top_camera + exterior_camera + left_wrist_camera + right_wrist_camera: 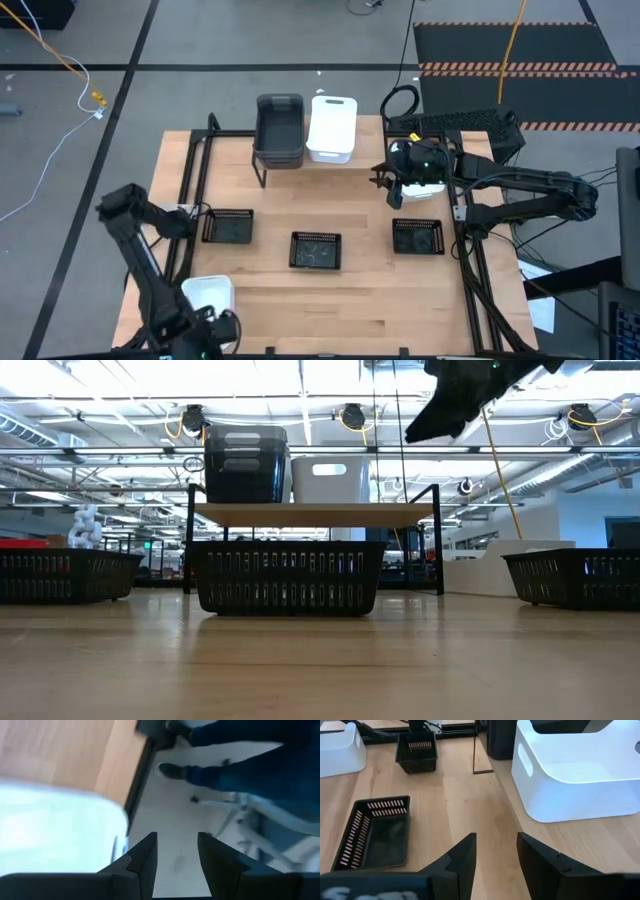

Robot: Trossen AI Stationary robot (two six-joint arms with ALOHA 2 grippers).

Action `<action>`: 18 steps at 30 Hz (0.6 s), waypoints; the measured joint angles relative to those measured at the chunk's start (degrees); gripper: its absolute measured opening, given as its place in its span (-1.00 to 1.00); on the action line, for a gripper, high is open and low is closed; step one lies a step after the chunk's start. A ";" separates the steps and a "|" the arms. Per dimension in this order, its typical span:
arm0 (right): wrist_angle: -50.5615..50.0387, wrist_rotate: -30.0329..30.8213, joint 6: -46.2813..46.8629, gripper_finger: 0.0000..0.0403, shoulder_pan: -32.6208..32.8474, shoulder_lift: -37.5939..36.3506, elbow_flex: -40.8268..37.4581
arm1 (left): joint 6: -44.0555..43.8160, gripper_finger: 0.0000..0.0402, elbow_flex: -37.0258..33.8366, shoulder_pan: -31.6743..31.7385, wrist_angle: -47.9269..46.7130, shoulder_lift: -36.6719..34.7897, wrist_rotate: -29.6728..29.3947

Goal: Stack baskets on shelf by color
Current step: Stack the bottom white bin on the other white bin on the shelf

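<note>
Treat the baskets as light, stiff and a little slick: thin plastic walls that won't crush, so take one by a short wall or through its handle slot, and pinch a mesh tray by its rim.

On the shelf [372,148] you have a stack of dark grey baskets [279,128] with a white basket [332,127] just beside it. Another white basket [207,296] sits at the bench's [370,290] near left corner. Three black mesh trays [316,250] lie in a row across the bench, well apart.

Your right claw [388,183] hovers by the shelf's right end, fingers parted with nothing between them. Your left claw [177,851] hangs past the bench edge beside the corner white basket, likewise parted and empty. A person's legs show beyond it.
</note>
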 joint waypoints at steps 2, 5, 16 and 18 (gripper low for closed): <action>0.24 -0.07 -0.30 -0.33 -0.20 1.06 0.00 | -0.52 -0.30 -0.11 -1.52 -0.49 1.92 -0.45; -0.33 -0.09 0.25 -0.33 -0.18 2.90 0.00 | 0.96 -0.30 -0.06 -2.00 -0.52 4.53 -0.39; -0.53 -4.59 3.81 -0.33 1.39 5.62 0.00 | 2.58 -0.33 -0.26 -2.09 -3.20 12.27 0.17; -0.31 -4.59 3.81 -0.33 1.53 5.53 0.00 | 4.75 -0.45 -0.26 -1.48 0.43 12.18 0.99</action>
